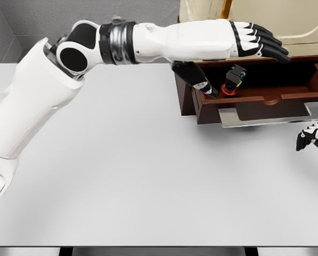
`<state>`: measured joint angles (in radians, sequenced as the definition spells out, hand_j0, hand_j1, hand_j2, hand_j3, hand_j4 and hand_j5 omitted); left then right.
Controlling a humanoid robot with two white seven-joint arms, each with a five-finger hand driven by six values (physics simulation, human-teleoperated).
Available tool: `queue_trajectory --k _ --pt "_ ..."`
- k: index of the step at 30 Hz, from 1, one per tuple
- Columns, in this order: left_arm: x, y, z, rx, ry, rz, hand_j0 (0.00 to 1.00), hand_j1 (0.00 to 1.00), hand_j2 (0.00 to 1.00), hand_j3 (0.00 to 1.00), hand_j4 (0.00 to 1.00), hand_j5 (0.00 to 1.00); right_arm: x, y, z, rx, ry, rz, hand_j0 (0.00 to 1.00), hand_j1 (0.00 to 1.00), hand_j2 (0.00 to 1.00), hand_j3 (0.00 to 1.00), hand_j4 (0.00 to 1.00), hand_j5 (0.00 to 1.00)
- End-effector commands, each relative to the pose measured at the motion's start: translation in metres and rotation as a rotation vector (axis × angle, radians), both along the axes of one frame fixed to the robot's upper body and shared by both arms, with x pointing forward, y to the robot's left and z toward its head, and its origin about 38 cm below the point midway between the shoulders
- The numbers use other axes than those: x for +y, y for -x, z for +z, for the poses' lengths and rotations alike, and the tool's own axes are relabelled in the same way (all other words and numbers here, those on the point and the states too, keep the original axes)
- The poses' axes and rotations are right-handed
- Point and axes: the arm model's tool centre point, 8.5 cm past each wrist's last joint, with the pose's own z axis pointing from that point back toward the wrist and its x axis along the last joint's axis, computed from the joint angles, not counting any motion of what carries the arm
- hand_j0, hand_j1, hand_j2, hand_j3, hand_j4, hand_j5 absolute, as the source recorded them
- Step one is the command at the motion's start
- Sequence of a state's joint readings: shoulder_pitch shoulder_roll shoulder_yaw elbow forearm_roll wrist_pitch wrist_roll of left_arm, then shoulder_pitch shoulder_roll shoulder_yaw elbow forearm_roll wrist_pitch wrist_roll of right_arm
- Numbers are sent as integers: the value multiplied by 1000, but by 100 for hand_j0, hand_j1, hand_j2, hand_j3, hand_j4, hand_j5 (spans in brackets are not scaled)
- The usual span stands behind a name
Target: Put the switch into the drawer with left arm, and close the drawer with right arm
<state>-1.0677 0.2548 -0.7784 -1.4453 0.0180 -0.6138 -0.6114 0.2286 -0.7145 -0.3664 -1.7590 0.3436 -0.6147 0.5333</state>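
The switch point(233, 79), a small black part with a red ring and coloured top, lies inside the open brown drawer point(265, 104). My left hand point(254, 42) hovers above the drawer, fingers stretched flat and open, thumb pointing down toward the drawer's left wall; it holds nothing. The switch sits just below and apart from the palm. My right hand point(314, 138) shows at the right edge, below the drawer's silver handle point(270, 117), fingers curled, touching nothing.
The drawer belongs to a brown cabinet point(186, 90) at the table's far right, with a cream appliance point(286, 18) on top. The white tabletop point(137, 170) spreads in front and left. A grey wall stands behind.
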Motion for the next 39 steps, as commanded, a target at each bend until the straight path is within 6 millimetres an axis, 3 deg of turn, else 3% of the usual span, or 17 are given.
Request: queue_trajectory --k 1,3,5,10,14,19,28,34,36,39 --pt "-9 6 -20 38 -54 -32 100 100 100 100 100 100 0 -1 2 -3 -7 -1 27 27 27 27 27 27" --pt "-10 13 -41 175 -63 -101 100 100 100 100 100 100 -1 -1 4 -3 1 1 27 27 27 27 27 27" --pt "7 8 -39 213 -45 -85 100 100 100 100 100 100 -2 -1 5 -5 1 0 27 27 27 27 27 27" --pt "42 19 -28 191 -50 -76 100 100 100 100 100 100 -2 -1 5 -6 4 -1 27 27 27 27 27 27" --pt "44 15 -31 213 -44 -65 100 100 100 100 100 100 -2 -4 9 -17 4 2 27 27 27 27 27 27" --pt "54 -6 -44 250 -57 6 100 100 100 100 100 100 -1 -5 11 -26 4 4 27 27 27 27 27 27" --pt "63 -7 -47 285 -41 13 100 100 100 100 100 100 -4 -6 13 -19 14 -6 27 27 27 27 27 27" --pt "59 -10 -57 303 -48 20 100 100 100 100 100 100 -6 -12 20 -34 8 -30 27 27 27 27 27 27" --pt "54 -20 -66 314 -58 49 100 100 100 100 100 100 -6 -15 22 -36 4 -41 27 27 27 27 27 27" --pt "53 -19 -65 319 -51 42 100 100 100 100 100 100 -3 -19 23 -35 -3 -43 27 27 27 27 27 27"
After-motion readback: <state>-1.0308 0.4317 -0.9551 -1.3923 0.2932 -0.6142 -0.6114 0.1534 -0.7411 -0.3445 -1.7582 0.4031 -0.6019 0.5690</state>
